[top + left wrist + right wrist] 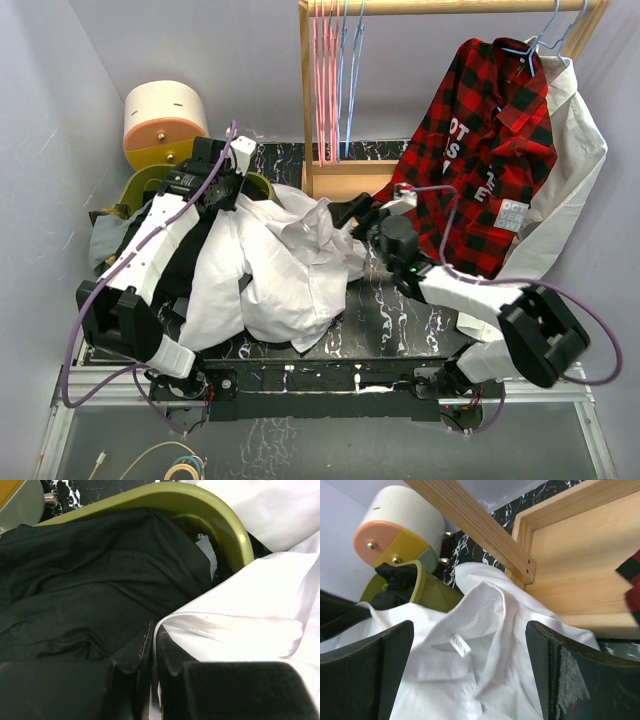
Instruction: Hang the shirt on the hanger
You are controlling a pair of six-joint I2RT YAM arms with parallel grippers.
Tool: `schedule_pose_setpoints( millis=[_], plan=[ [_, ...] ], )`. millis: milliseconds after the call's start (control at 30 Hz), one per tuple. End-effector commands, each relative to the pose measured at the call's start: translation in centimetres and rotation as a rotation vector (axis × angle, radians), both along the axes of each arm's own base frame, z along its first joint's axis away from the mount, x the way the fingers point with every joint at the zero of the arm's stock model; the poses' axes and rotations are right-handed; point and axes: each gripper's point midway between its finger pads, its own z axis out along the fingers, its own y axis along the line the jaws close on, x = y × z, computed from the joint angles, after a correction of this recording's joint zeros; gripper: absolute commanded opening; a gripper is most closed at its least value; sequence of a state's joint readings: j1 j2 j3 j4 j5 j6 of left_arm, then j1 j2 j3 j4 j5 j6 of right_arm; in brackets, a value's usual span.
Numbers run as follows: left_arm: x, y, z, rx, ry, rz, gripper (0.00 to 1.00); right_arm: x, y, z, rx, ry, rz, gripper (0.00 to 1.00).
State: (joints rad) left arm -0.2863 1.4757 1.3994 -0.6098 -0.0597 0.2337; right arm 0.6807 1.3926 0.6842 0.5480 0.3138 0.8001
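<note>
Left gripper (154, 636) clenched on thin white shirt (280, 272) edge; right gripper (470, 630) spread wide over crumpled collar (487, 602).

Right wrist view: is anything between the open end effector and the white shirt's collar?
Nothing visible. The white shirt lies directly ahead of the right end effector, between its open jaws. The wooden rack stands behind the cloth, not in the way.

White-shelled left arm (150, 240) and right arm (465, 290), black joints, purple cables (68, 350), matte black fingers (367, 675), 1 scuffed grey
</note>
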Motion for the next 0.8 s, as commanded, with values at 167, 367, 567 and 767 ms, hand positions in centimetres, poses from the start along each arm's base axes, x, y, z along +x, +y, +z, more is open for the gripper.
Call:
schedule_pose_setpoints(
  millis=[167,367,567,767],
  plan=[
    [-0.7,3.3,4.8,-0.012,-0.029,0.139,0.75,-7.2,-2.5,5.9,-0.082,-0.288,0.289,0.98],
    [-2.0,3.8,9.0,-0.073,-0.088,0.122,0.95,-8.7,-6.5,13.5,-0.198,-0.402,0.166,0.96],
    [-4.9,3.2,12.4,-0.196,-0.137,0.019,0.96,-7.7,-9.7,24.7,-0.265,-0.48,-0.011,0.88],
    [-6.7,4.1,12.4,-0.284,-0.126,0.009,0.97,-2.4,-9.6,30.1,-0.378,-0.428,-0.149,0.8]
  ],
)
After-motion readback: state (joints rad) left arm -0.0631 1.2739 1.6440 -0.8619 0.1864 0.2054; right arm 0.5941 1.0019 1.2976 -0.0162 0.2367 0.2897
